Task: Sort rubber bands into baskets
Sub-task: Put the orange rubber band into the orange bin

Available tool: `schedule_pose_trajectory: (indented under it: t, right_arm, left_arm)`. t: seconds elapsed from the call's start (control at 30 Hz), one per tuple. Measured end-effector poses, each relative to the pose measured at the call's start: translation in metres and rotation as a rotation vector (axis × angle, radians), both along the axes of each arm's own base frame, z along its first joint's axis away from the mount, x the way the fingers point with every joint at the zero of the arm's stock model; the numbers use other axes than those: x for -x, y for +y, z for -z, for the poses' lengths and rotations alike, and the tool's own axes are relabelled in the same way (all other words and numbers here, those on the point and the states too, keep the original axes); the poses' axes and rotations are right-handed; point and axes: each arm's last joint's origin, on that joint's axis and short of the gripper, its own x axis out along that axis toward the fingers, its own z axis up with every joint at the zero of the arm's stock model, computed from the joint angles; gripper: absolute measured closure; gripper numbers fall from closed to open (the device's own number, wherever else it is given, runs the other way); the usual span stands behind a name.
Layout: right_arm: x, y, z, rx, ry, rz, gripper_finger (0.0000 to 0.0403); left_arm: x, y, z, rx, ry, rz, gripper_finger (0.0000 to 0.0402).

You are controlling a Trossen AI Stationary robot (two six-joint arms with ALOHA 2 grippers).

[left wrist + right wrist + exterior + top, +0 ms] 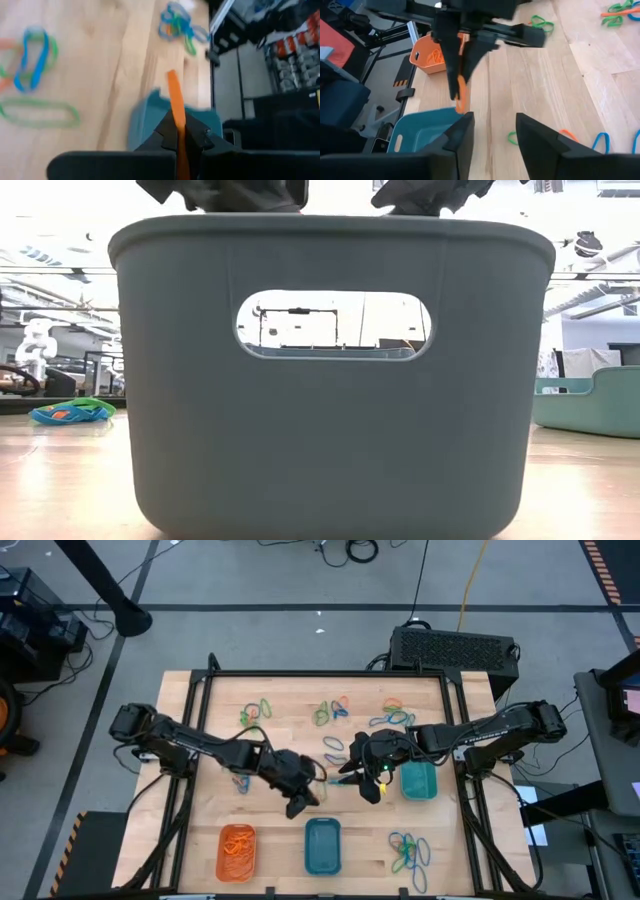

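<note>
My left gripper (298,802) is shut on an orange rubber band (175,97) above the table's middle, just beyond the far end of the blue basket (322,845). It also shows in the right wrist view (457,90). My right gripper (365,782) is open and empty (495,135), close to the right of my left gripper and beside the teal-green basket (418,780). The orange basket (237,850) holds orange bands at the near left. Loose bands (330,712) lie across the far part of the table. My left gripper pinches the orange band between its two fingers, with a flattened stretch of it (173,107) sticking out past the fingertips. The fingers point down at a steep slant. The band hangs below them (462,97), clear of the table, above the blue basket's far end (145,120).
A heap of blue, green and orange bands (408,852) lies at the near right. In the low view the blue basket's wall (330,380) fills most of the picture. A black box (455,645) stands beyond the table's far right corner. Bare wood lies between the baskets.
</note>
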Motion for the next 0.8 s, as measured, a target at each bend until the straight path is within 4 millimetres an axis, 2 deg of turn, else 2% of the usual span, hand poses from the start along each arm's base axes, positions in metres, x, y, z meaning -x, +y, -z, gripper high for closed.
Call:
schedule_pose_trajectory:
  t: [0.17,0.3,0.8]
  right_arm:
    - [0.000,0.000,0.000,0.000,0.001,0.000,0.0253]
    - [0.000,0.000,0.000,0.000,-0.001,0.000,0.0252]
    - [0.000,0.000,0.000,0.008,-0.003,0.005,0.0252]
  left_arm:
    - [0.017,-0.025,0.002,0.044,0.135,0.072,0.0400]
    - [0.039,-0.045,-0.002,0.046,0.237,0.118,0.0400]
    - [0.095,-0.095,0.007,0.003,0.571,0.163,0.0400]
